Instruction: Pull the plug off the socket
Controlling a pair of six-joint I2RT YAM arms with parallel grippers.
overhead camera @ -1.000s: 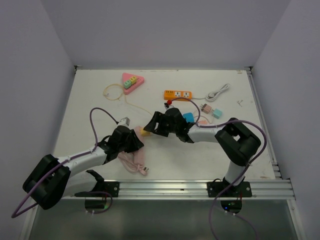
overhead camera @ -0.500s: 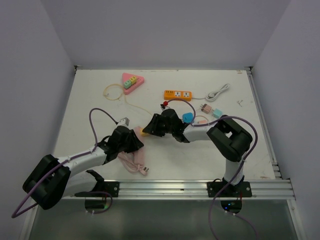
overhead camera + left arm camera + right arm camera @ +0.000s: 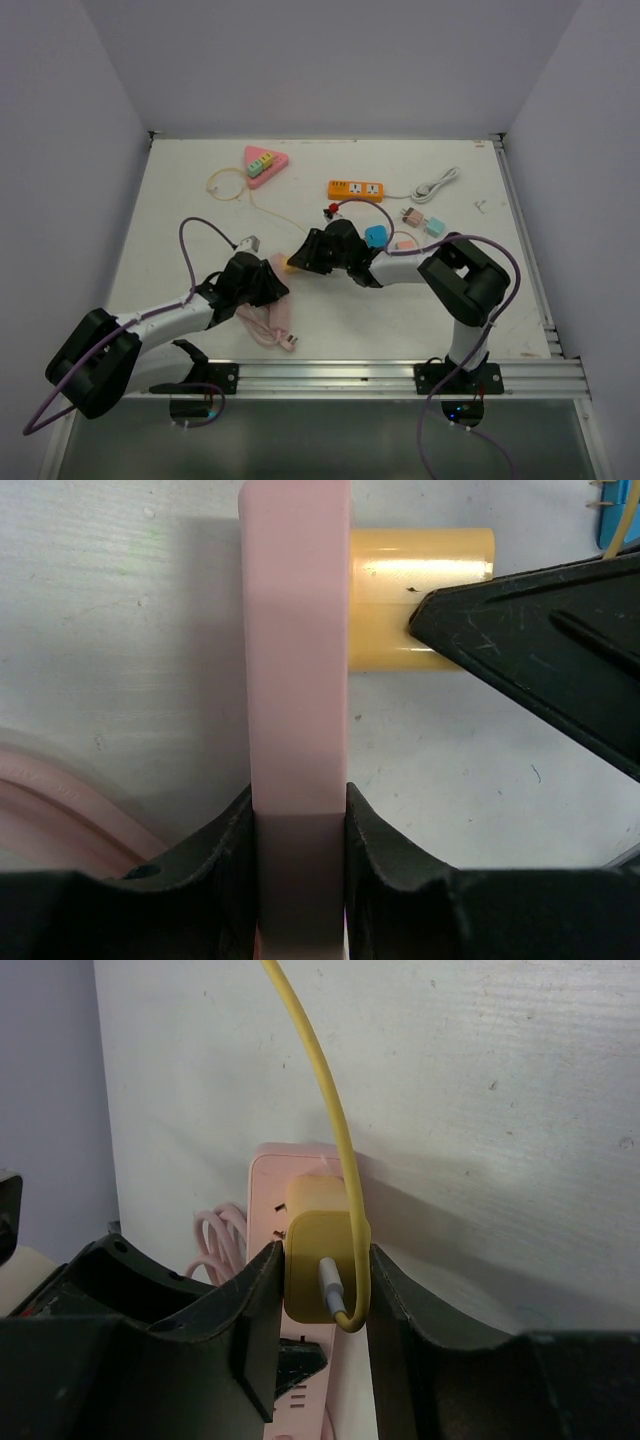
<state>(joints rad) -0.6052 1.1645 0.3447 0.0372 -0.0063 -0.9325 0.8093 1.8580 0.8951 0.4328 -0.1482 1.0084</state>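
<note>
Top cam looks down frm behind; both wrist cams close, sharing plug [image 3: 400, 570] [image 3: 312, 1235].

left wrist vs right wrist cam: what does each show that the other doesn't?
Left wrist only: the left hand clamped on the pink power strip, which is seen edge-on.
Right wrist only: the yellow cable and its white connector entering the yellow plug, with the right hand closed on both sides of the plug.
Both: the plug seated in the power strip, and the pink cord beside it.
</note>
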